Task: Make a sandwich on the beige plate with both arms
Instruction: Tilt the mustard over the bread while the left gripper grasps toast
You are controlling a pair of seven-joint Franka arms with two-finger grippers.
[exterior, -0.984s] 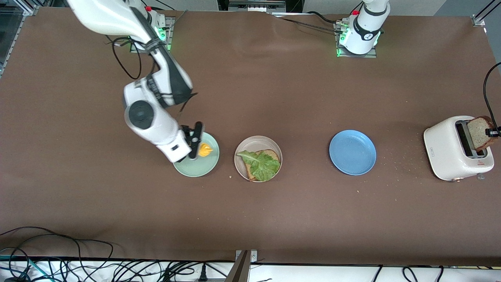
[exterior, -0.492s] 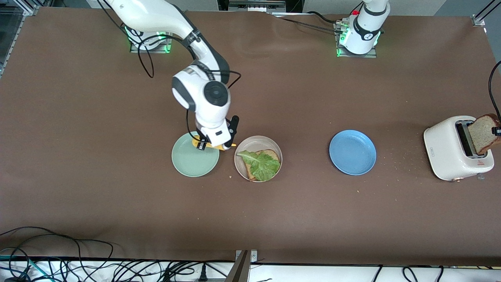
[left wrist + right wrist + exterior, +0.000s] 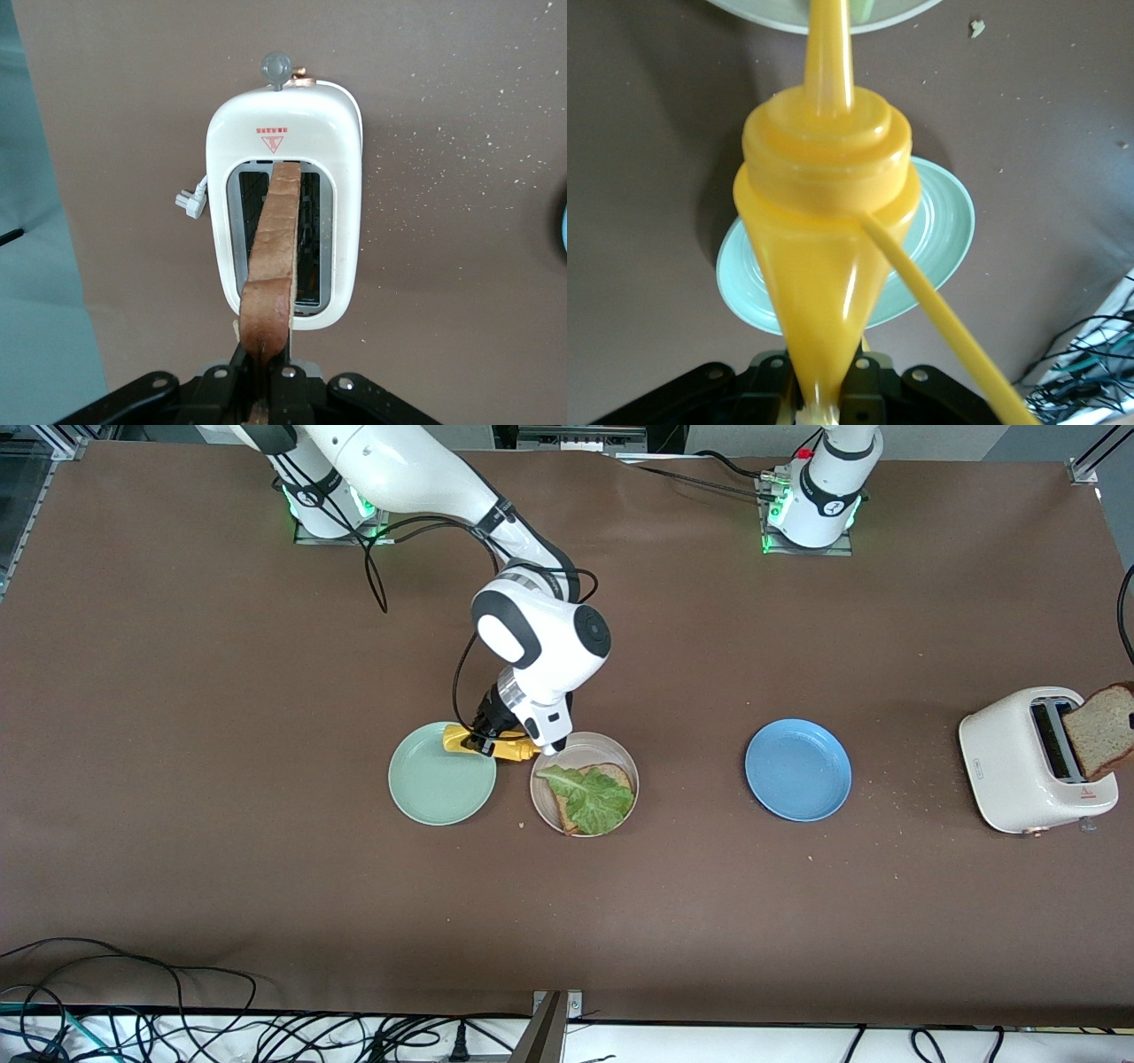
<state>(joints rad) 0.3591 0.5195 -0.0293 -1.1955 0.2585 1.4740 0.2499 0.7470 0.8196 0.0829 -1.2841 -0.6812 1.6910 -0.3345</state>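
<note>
Two tools are at work. Right tool (image 3: 493, 741) is clenched on a yellow squeeze bottle (image 3: 496, 746), held on its side over the gap between the mint-green plate (image 3: 441, 786) and the beige plate (image 3: 584, 783), nozzle toward the beige one. On that plate lies one bread slice (image 3: 611, 774) under a lettuce leaf (image 3: 592, 797). Left tool (image 3: 264, 390) grips a second bread slice (image 3: 1101, 730) by its edge above the white toaster (image 3: 1028, 762) at the left arm's end of the worktop. Between toaster and beige plate sits a blue plate (image 3: 797, 770).
</note>
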